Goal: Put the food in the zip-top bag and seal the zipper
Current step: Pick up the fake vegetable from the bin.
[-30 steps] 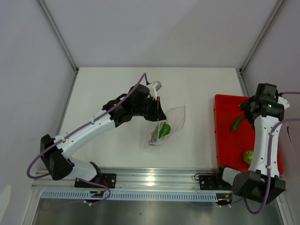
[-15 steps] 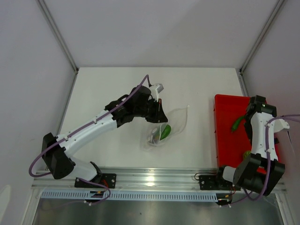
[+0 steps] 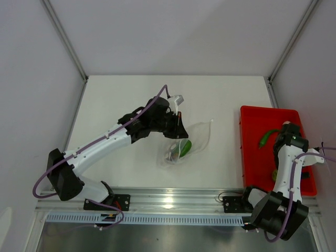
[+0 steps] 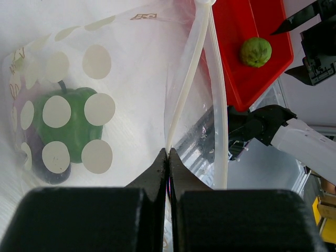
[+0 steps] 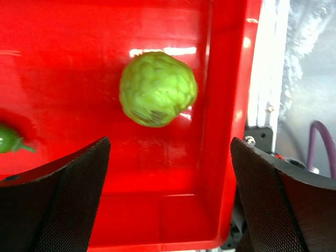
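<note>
Up close, the left gripper has its fingers pressed together, pinching one strip of the zipper at the mouth of the zip-top bag. We see its arm reach diagonally from the near left corner across the table, wrist tipped down at the bag, which lies mid-table. Through the clear, white-dotted plastic a green pepper shows, with a purple piece touching it. The right gripper is spread wide, hovering over a bumpy green ball without touching it. That arm is folded up tight above its base, over the near end of the red tray. A long green piece lies farther back in the tray.
</note>
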Tool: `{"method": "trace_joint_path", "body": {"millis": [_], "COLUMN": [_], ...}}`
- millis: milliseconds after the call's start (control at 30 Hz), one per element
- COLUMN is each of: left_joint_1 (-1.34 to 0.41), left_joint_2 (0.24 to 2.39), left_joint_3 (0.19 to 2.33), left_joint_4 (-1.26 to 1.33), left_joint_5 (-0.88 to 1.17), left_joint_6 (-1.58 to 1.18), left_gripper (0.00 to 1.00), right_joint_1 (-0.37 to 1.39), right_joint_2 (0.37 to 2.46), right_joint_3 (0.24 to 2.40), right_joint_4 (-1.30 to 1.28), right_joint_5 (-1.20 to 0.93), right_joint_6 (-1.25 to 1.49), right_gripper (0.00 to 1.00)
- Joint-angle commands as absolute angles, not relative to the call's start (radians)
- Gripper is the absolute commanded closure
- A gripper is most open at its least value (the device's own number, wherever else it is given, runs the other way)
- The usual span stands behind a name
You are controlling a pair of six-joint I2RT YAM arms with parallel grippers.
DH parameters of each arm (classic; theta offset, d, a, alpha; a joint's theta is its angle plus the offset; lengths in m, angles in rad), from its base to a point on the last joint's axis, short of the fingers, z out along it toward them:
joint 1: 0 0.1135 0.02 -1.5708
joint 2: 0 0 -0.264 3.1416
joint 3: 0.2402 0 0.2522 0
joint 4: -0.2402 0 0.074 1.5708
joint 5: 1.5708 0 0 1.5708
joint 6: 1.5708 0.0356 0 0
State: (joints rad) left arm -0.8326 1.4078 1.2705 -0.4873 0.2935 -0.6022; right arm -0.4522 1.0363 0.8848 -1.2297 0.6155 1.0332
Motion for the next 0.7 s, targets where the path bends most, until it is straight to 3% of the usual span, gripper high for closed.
{"method": "trace_joint_path", "body": {"millis": [0, 667], "left_joint_1": [-0.830, -0.828], "left_joint_2": [1.379, 1.404], "left_joint_3": [1.264, 1.276], "left_joint_4": [-0.459, -0.472], "left_joint_5": [0.308, 0.293], "left_joint_6": [-0.600, -0.584], "left_gripper": [0.99, 0.99], "right_joint_1": [-0.471, -0.643], "right_joint_2": [1.006, 1.218], "right_joint_3": [0.876, 0.733], "right_joint_4": [-1.111, -0.799], "right_joint_5": [0.629, 0.517], "right_joint_6": [0.991, 0.904], "right_gripper": [0.04, 0.04]}}
